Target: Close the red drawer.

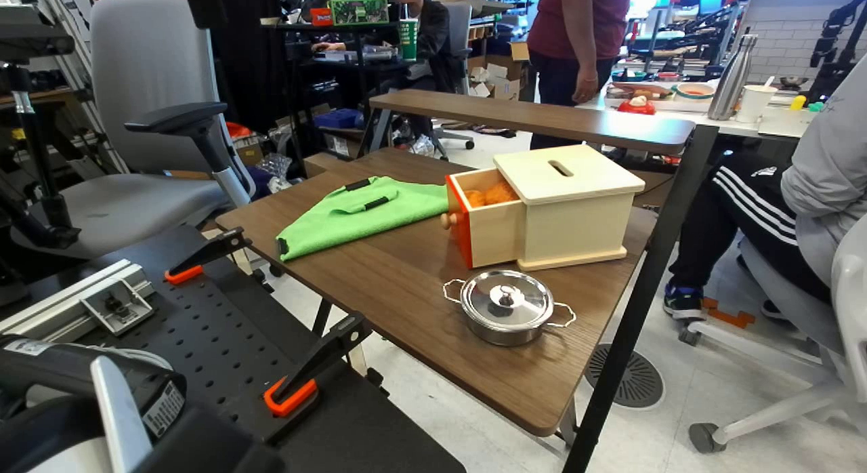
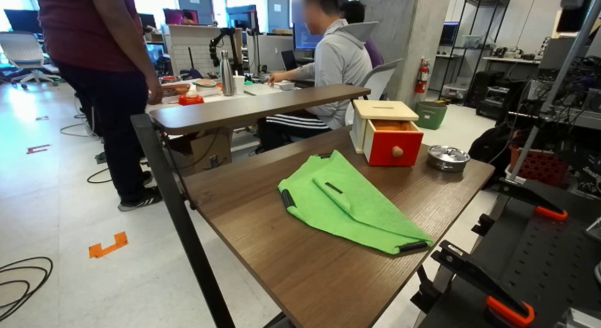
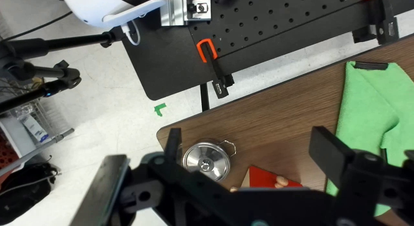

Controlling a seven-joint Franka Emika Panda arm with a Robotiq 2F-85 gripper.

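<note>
Gripper (image 3: 249, 140), obs. in wrist view: fingers (image 3: 330, 151) spread wide, tips well apart, i.e. released. Its body covers much of the area where the wooden box (image 1: 576, 219) stands, as seen from that camera; height rel. to box can't be determined. Box taken as ref. pt. for all positions below.

Red drawer (image 2: 393, 142): in box, partly extended, front panel standing clear of box side. Round wooden knob (image 2: 397, 152) on outer face, i.e. face turned away from box. Orange material (image 1: 491, 194) visible inside, alongside edge of box top. In wrist view, part of red face shows past gripper body.

Box itself: pale tan, upright, slotted top, on brown table (image 1: 393, 283), nr. one end.

Steel pot (image 1: 506, 327): upright, lid (image 1: 506, 300) on, just beside box, standing apart from it.

Green cloth (image 2: 347, 210): spread on drawer-front side of box, one part folded over, black strips at edges.

Raised shelf (image 1: 528, 114): same finish as table, on opp. side of box from pot.

Perforated black board (image 1: 230, 337), w/ orange-and-black clamps (image 1: 325, 354): well apart from box.

Seated person (image 2: 342, 67), grey top: beyond box in an exterior view. Standing person (image 2: 94, 36), maroon shirt: well apart from box.
</note>
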